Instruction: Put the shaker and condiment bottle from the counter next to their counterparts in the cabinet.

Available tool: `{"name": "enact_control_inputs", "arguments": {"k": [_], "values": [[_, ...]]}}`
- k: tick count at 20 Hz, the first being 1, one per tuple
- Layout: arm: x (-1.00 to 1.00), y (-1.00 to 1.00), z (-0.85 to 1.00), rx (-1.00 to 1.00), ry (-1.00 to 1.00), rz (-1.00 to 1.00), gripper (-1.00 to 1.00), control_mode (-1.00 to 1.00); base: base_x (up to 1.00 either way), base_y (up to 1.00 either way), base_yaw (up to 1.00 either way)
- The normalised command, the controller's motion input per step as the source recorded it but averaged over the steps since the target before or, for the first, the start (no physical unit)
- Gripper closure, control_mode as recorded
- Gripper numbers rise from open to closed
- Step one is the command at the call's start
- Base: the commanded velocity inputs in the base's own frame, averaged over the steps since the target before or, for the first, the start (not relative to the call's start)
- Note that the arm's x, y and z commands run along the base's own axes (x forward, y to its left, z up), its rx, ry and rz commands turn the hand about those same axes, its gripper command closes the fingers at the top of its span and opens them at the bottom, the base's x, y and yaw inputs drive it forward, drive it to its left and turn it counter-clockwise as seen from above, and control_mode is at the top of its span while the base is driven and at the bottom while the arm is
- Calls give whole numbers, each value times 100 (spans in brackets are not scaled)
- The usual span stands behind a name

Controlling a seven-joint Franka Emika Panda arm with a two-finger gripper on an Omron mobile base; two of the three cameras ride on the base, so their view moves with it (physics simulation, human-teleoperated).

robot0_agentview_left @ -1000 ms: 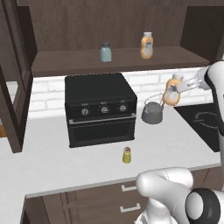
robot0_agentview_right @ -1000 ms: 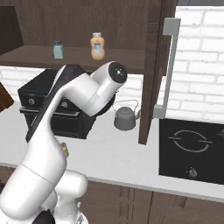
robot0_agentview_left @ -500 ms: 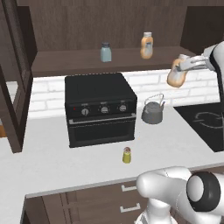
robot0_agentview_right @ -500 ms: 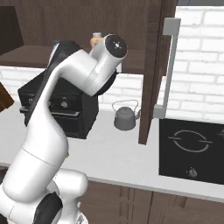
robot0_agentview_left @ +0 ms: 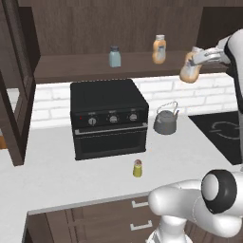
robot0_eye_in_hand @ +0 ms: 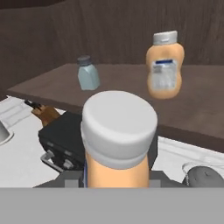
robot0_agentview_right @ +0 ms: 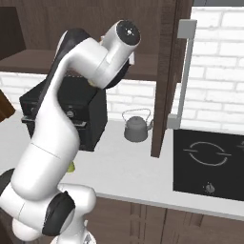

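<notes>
My gripper (robot0_agentview_left: 195, 59) is shut on the condiment bottle (robot0_agentview_left: 189, 71), an orange one with a pale cap, held in the air at shelf height in front of the right part of the cabinet (robot0_agentview_left: 85, 66) shelf. Its cap (robot0_eye_in_hand: 119, 127) looms close in the hand view. On the shelf stand the counterparts: another orange bottle (robot0_agentview_left: 159, 49) (robot0_eye_in_hand: 165, 65) and a pale blue-grey shaker (robot0_agentview_left: 114, 56) (robot0_eye_in_hand: 87, 73). The yellow-green shaker (robot0_agentview_left: 137, 168) stands on the counter (robot0_agentview_left: 47, 175) in front of the oven; a sliver of it (robot0_agentview_right: 71, 167) peeks out behind my arm.
A black toaster oven (robot0_agentview_left: 108, 118) sits under the shelf, with a grey kettle (robot0_agentview_left: 166, 121) (robot0_agentview_right: 136, 127) to its right. A black cooktop (robot0_agentview_left: 223, 130) (robot0_agentview_right: 209, 162) lies further right. A dark cabinet panel (robot0_agentview_right: 167, 71) hangs beside the shelf. Shelf room lies around the two counterparts.
The arm has lifted the held bottle from just above the kettle up to shelf level, moving it right and up.
</notes>
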Motion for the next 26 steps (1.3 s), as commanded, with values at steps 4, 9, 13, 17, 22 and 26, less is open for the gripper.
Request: {"name": "enact_control_inputs", "arguments": {"k": [4,9,13,17,22,26], "values": [[67,0,2,-5,0,1,100,-100,0,0,0],[85,0,0,-8,0,3,100,-100,0,0,0],[82,0,0,-7,0,4,100,-100,0,0,0],[63,0,0,-9,0,2,100,-100,0,0,0],[35,-9,0,-8,0,0,100,-100,0,0,0],[25,-1,0,0,-4,0,100,-100,0,0,0]]}}
